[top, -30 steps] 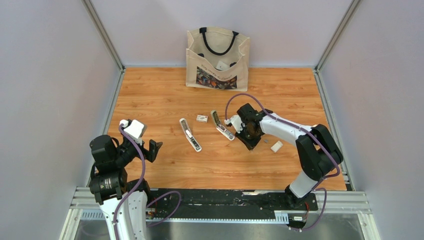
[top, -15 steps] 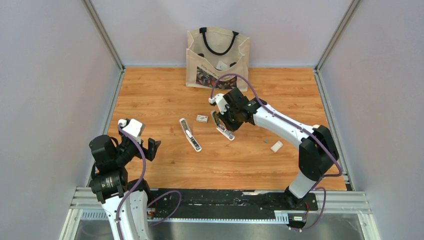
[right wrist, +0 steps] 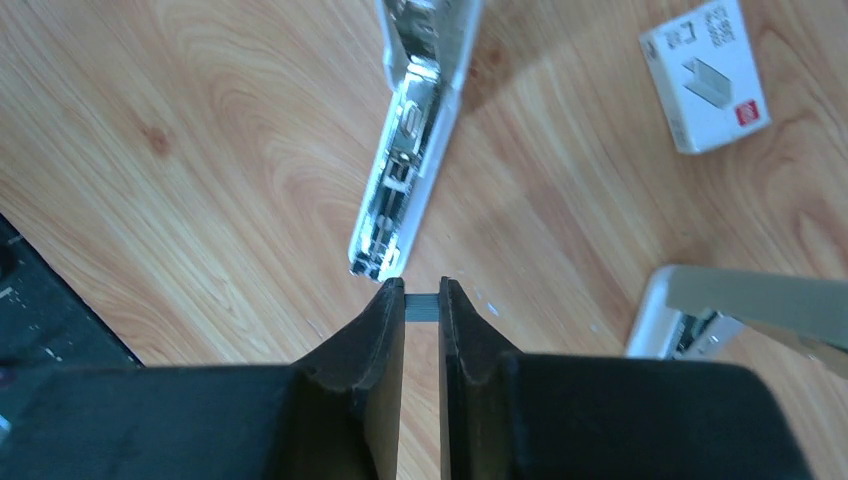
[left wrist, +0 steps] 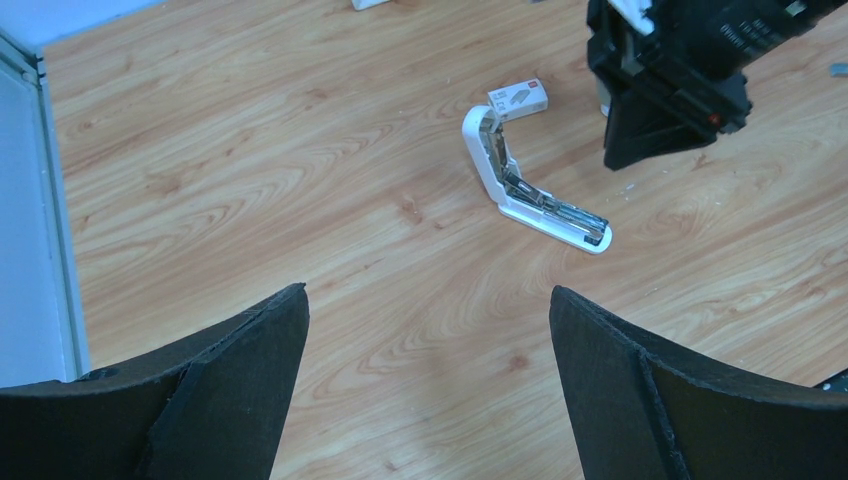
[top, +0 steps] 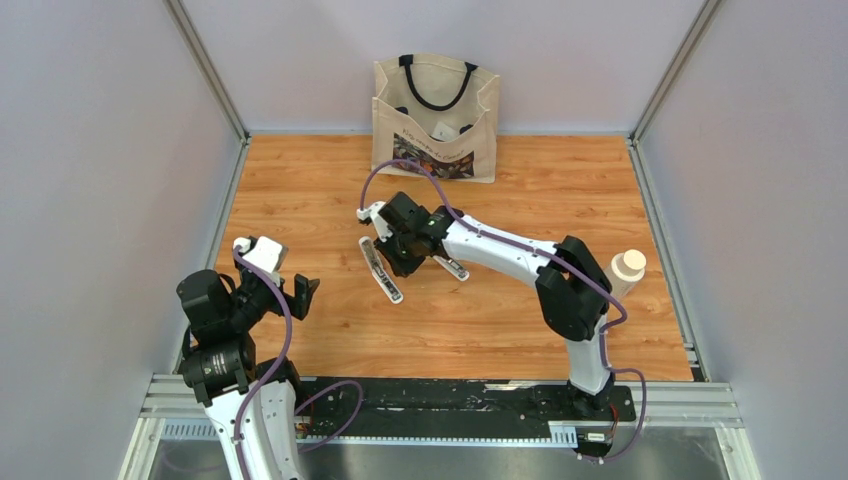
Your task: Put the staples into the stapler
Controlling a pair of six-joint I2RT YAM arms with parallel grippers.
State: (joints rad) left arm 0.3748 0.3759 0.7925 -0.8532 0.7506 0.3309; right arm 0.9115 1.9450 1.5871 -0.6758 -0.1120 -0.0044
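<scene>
Two white staplers, both hinged open: first stapler (right wrist: pixel 410 150) just ahead of right gripper (right wrist: pixel 422 296) jaws, second stapler (right wrist: pixel 750 305) off to one side of them. One strip of staples (right wrist: pixel 422 307) between those jaws. One staple box (right wrist: pixel 707 77) farther ahead. One tote bag (top: pixel 436 118). Two grippers: that one plus left gripper (left wrist: pixel 428 300).

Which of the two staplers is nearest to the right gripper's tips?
The left stapler: its end lies just ahead of the right gripper. The other stapler lies farther off, to the side.
</scene>
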